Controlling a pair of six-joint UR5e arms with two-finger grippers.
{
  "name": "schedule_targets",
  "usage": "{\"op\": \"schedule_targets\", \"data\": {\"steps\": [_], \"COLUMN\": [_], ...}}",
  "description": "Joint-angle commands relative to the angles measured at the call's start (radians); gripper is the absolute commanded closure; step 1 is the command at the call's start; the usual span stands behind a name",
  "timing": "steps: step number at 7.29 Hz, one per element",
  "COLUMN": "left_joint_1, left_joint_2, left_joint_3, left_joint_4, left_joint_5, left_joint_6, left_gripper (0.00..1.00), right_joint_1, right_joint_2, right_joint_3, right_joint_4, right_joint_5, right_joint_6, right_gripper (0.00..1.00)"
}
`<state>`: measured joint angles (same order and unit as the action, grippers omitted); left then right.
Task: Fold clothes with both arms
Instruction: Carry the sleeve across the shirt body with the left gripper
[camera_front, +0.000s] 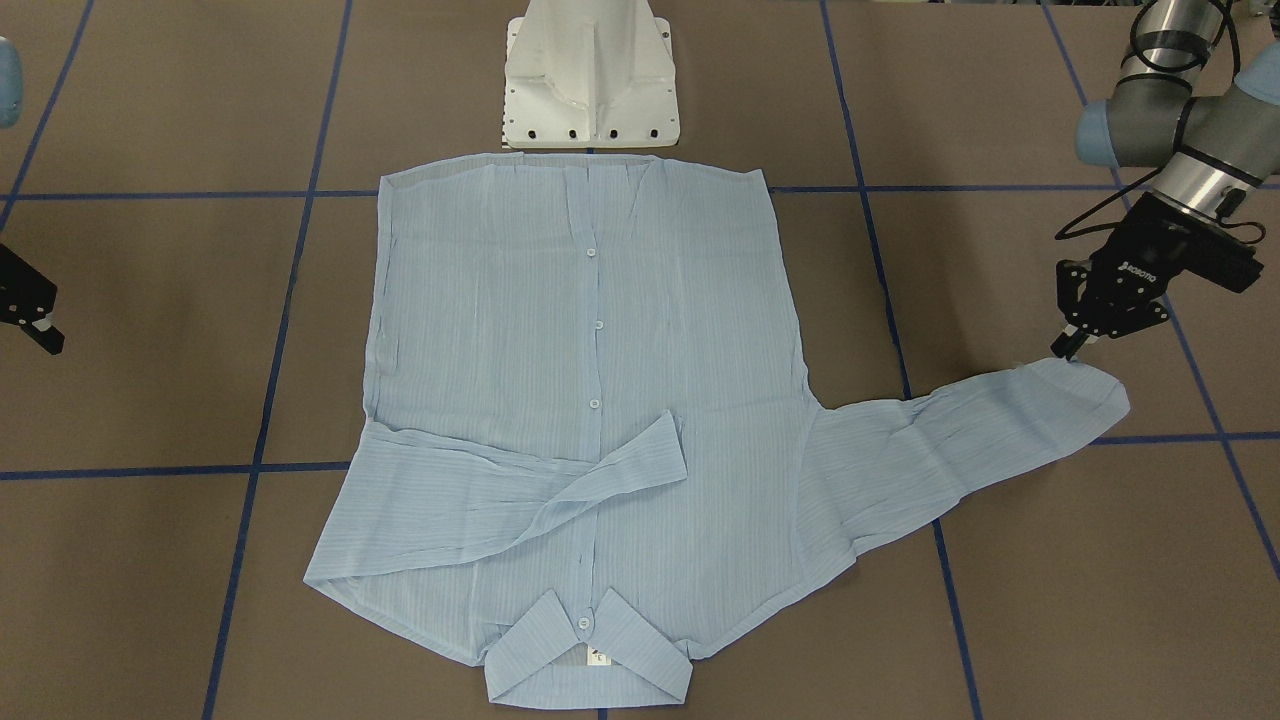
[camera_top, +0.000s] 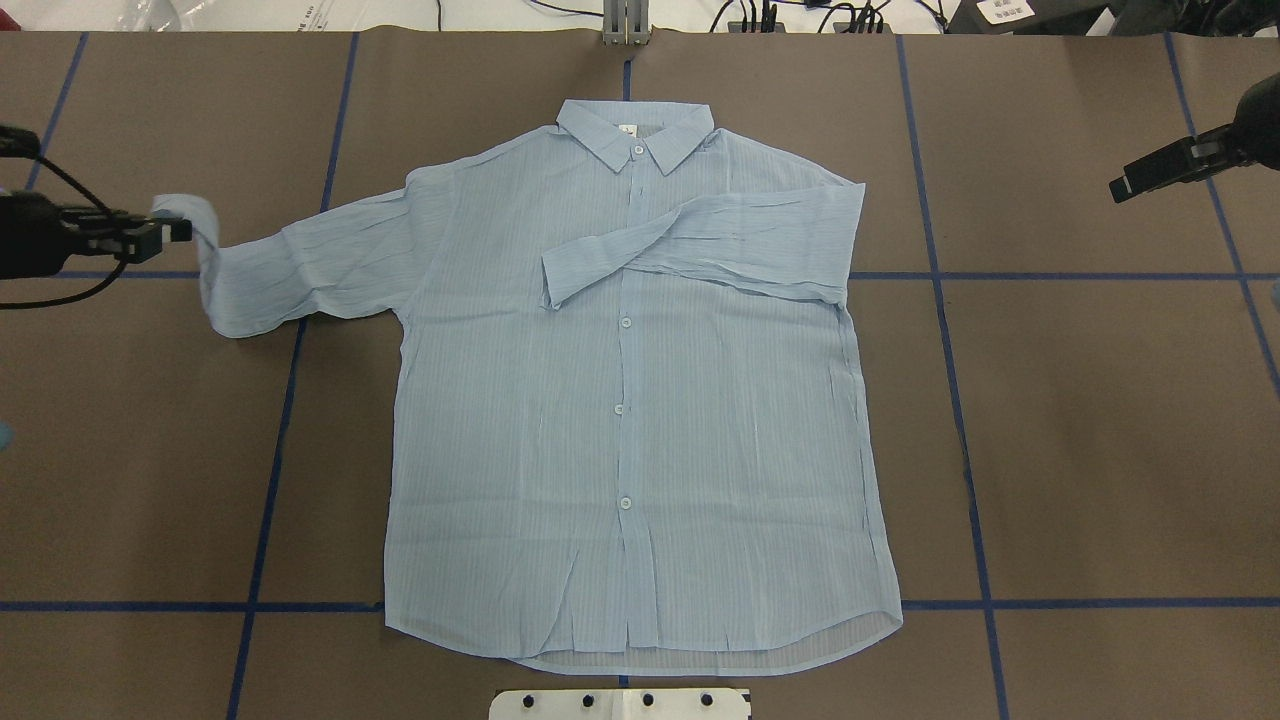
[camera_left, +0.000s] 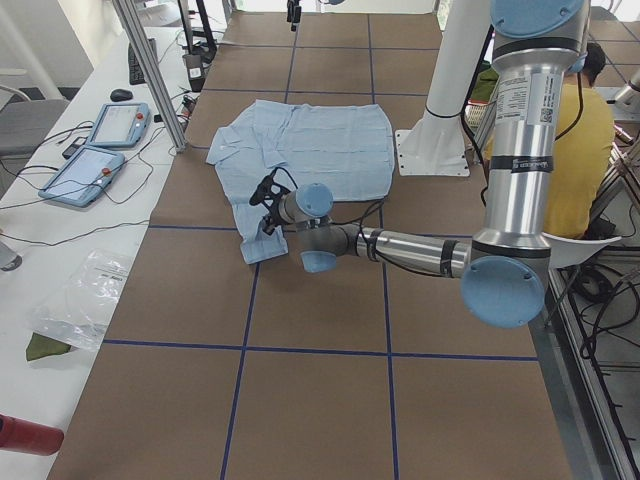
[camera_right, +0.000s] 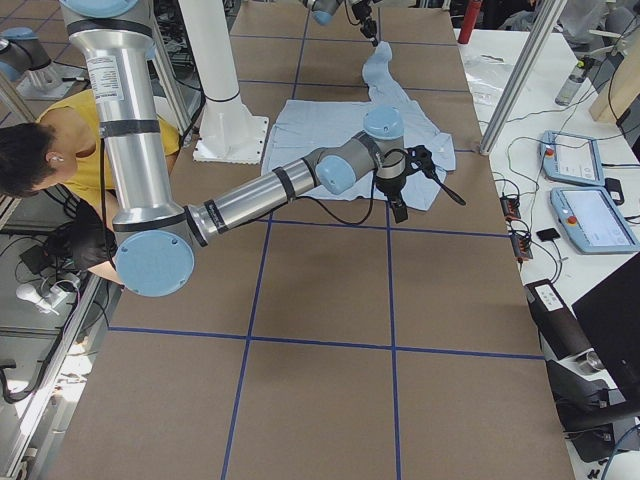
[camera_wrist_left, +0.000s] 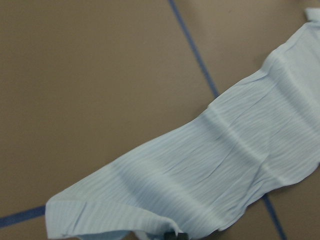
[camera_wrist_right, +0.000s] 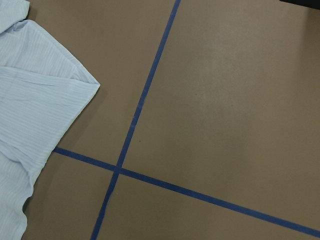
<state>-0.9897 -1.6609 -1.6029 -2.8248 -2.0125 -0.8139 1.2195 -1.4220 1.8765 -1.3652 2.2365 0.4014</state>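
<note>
The black left gripper (camera_front: 1072, 347) is clamping the cuff (camera_front: 1095, 385) of the thin pale-blue striped shirt (camera_front: 500, 330), while the right gripper (camera_top: 1120, 187) is hovering, jaws spread.

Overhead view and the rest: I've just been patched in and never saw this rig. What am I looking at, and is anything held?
Two jointed robot arms work at a brown table marked with blue tape. The overhead view looks from behind the robot; the front-facing one looks back at it, so sides swap. Two side views look along the table, and each wrist carries a camera. A pale-blue shirt lies flat, buttons up, one sleeve already folded across its chest. The left gripper pinches the cuff of the outstretched sleeve, lifting it. The right gripper hangs off to the side, seemingly open, holding nothing.
</note>
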Motion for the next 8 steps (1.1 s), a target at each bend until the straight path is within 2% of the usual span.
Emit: {"op": "schedule_targets", "data": {"steps": [1, 3, 4, 6, 7, 8], "left_joint_1": [0.061, 0.133, 0.164, 0.19, 0.236, 0.27], "left_joint_2": [-0.185, -0.425, -0.501, -0.679, -0.722, -0.761], "left_joint_3": [0.003, 0.004, 0.029, 0.186, 0.223, 0.244], "left_joint_4": [0.091, 0.378, 0.413, 0.418, 0.413, 0.415], "left_joint_5": [0.0, 0.009, 0.012, 0.017, 0.097, 0.136], "left_joint_6": [-0.007, -0.025, -0.109, -0.123, -0.132, -0.131], "left_gripper": [1.0, 1.0, 1.0, 1.0, 1.0, 1.0], "right_joint_1": [0.0, 0.0, 0.0, 0.0, 0.0, 0.0], "right_joint_2": [-0.014, -0.017, -0.017, -0.017, -0.017, -0.017], "right_joint_3": [0.024, 0.029, 0.029, 0.027, 0.029, 0.029], "right_joint_4": [0.0, 0.0, 0.0, -0.002, 0.0, 0.0], "right_joint_5": [0.0, 0.002, 0.002, 0.002, 0.002, 0.002], "right_joint_6": [0.0, 0.005, 0.008, 0.008, 0.008, 0.007], "right_gripper": [0.0, 0.0, 0.0, 0.0, 0.0, 0.0]}}
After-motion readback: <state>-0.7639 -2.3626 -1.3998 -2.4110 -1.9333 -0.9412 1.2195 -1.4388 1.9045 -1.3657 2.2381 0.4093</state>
